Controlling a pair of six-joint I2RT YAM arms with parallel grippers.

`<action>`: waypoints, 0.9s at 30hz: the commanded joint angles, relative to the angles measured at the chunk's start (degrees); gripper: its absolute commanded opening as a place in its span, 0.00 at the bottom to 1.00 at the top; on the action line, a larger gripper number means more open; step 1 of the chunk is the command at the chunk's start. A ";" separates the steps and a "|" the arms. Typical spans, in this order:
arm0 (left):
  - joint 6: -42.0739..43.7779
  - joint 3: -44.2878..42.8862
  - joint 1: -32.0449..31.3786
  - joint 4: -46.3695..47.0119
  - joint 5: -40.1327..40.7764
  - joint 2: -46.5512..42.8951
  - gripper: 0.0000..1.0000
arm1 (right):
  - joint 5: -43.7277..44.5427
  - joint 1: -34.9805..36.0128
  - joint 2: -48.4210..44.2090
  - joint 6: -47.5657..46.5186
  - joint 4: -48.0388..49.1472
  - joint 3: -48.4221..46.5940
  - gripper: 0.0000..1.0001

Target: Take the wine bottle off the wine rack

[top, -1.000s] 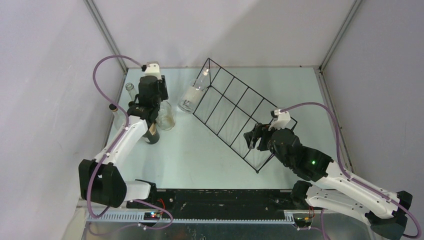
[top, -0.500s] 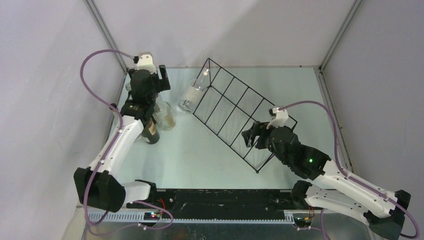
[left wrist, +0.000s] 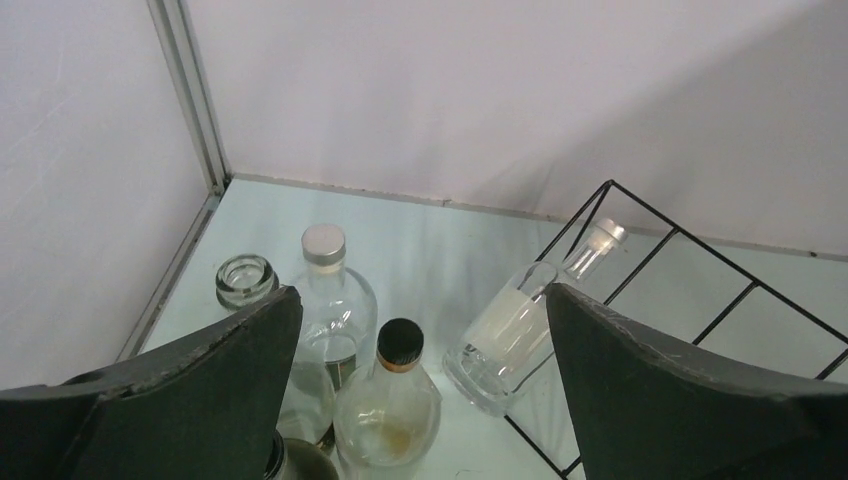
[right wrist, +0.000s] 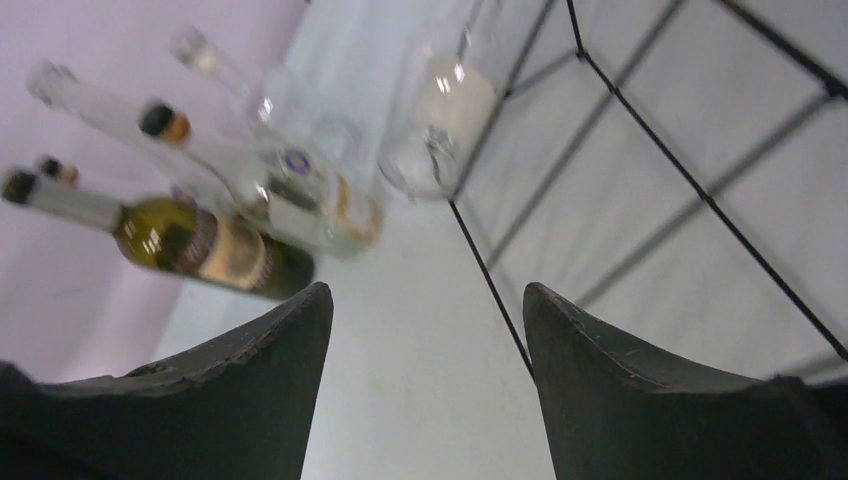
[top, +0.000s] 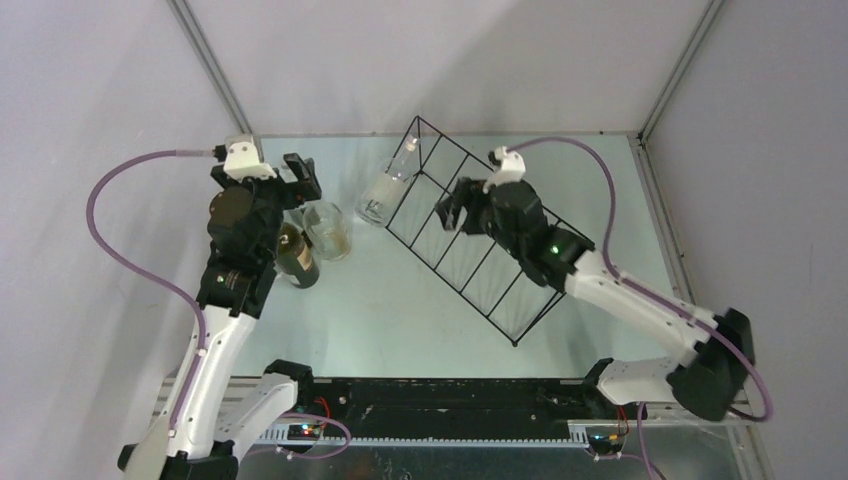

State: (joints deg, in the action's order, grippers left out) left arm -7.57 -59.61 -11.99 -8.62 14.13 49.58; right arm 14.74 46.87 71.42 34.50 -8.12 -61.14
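Leaning in wine rack [top: 450, 290] end bay: wine bottle [top: 380, 196]; right gripper [top: 455, 210], left gripper [top: 298, 180] both released, empty; risk: jaws snagging wire, dragging rack

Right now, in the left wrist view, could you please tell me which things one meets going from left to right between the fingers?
open-necked clear bottle → silver-capped clear bottle → black-stoppered round bottle → clear bottle leaning on the rack → wine rack

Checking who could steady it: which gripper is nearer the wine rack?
Right. The right gripper hangs directly over the wine rack; the left gripper is off to its left, above the standing bottles.
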 commanded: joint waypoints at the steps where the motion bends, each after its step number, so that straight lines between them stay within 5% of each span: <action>1: -1.74 3.54 0.21 2.22 2.38 -1.10 1.00 | -3.45 -3.12 9.62 1.00 7.54 -10.96 0.73; 14: -0.29 3.46 0.22 0.90 4.10 -0.67 0.98 | -0.77 -6.59 40.13 3.74 9.85 -39.06 0.71; 27: 0.43 3.30 0.23 0.18 5.00 -0.32 0.98 | 6.33 -7.78 51.47 8.98 5.54 -49.60 0.70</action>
State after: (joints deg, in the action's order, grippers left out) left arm -7.94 -55.81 -11.97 -9.28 17.87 49.71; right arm 18.04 40.07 120.81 40.84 -2.50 -107.15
